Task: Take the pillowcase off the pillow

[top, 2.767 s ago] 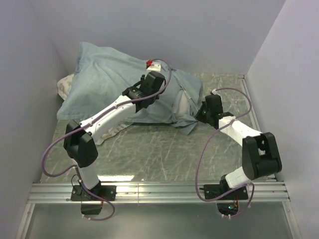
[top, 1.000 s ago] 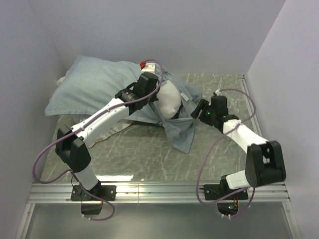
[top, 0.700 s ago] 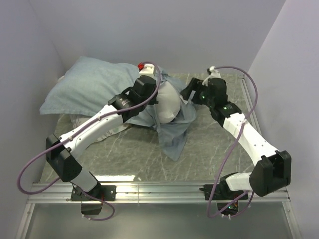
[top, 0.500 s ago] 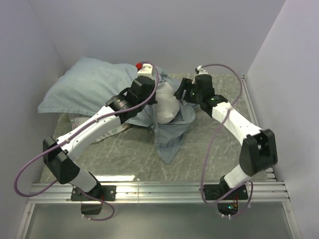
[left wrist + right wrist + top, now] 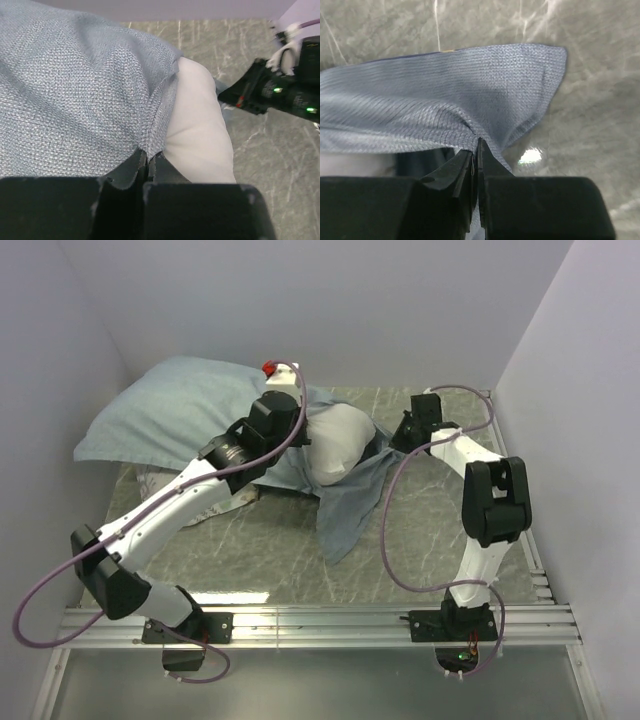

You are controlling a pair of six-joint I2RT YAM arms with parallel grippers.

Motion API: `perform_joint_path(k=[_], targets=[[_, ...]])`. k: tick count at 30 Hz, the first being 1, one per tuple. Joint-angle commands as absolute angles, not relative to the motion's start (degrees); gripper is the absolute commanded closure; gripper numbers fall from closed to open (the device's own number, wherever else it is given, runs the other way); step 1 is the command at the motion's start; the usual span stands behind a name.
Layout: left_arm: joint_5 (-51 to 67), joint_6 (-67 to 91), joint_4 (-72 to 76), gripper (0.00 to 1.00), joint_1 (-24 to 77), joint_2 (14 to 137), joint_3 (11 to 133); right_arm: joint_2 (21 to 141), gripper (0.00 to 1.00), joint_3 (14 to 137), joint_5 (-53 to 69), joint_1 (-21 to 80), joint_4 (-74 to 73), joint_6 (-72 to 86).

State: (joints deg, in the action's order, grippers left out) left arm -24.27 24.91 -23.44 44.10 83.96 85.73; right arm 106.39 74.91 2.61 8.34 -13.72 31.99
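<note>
**Left gripper on the hem, right gripper on the loose flap, and it all comes down to the pillow's long axis**

Left gripper [image 5: 148,161] is clamped shut on the pillowcase [image 5: 170,410], right at the hem where the blue-grey cloth meets the bare white pillow [image 5: 338,438]. Right gripper [image 5: 475,150] is pinched closed too, holding a corner of the flap that trails over the table [image 5: 420,540].

The pillow lies slantwise. Its uncovered end pokes out toward the right arm, and the covered bulk runs off to the far left corner. So the mouth of the case faces right, and the fabric has to slide left and back along that long axis.

My guess is the left arm is better placed to pull, since it's already on the hem on top of the pillow. The right arm only has slack cloth beside the open end.
</note>
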Motion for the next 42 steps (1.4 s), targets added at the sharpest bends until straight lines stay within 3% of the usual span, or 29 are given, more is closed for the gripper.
perform_joint_path(k=[1, 6, 9, 14, 19, 28, 31, 36, 42], targets=[[-27.2, 25.2, -13.3, 1.00, 43.7, 75.6, 85.7, 110.0, 0.88, 78.9, 6.0, 6.6, -13.3, 33.7], [-28.6, 25.8, -7.6, 1.00, 43.7, 72.2, 82.3, 112.9, 0.85, 78.4, 23.1, 6.5, -5.8, 35.9], [-28.1, 26.1, -3.3, 1.00, 43.7, 73.0, 82.1, 111.0, 0.78, 75.8, 33.2, 7.4, 1.7, 37.2], [-28.6, 26.9, 2.5, 1.00, 43.7, 78.6, 85.5, 106.5, 0.51, 71.6, 44.2, 8.3, 11.5, 38.5], [-28.5, 26.6, 2.6, 1.00, 43.7, 83.9, 91.7, 100.0, 0.38, 70.7, 34.7, 7.1, 1.0, 35.8], [-28.0, 26.4, 2.4, 1.00, 43.7, 88.6, 94.0, 79.5, 0.27, 64.3, 20.8, 4.3, -7.9, 36.1], [-27.1, 26.5, 2.5, 1.00, 43.7, 89.1, 94.3, 74.6, 0.23, 61.6, 22.5, 5.0, -5.9, 36.7], [-25.9, 26.5, 1.0, 1.00, 43.8, 90.8, 96.2, 69.6, 0.15, 61.3, 16.7, 13.0, -6.7, 36.1], [-25.6, 26.3, -1.4, 1.00, 43.8, 91.6, 96.9, 60.4, 0.13, 58.8, 6.2, 21.2, -5.6, 37.9]])
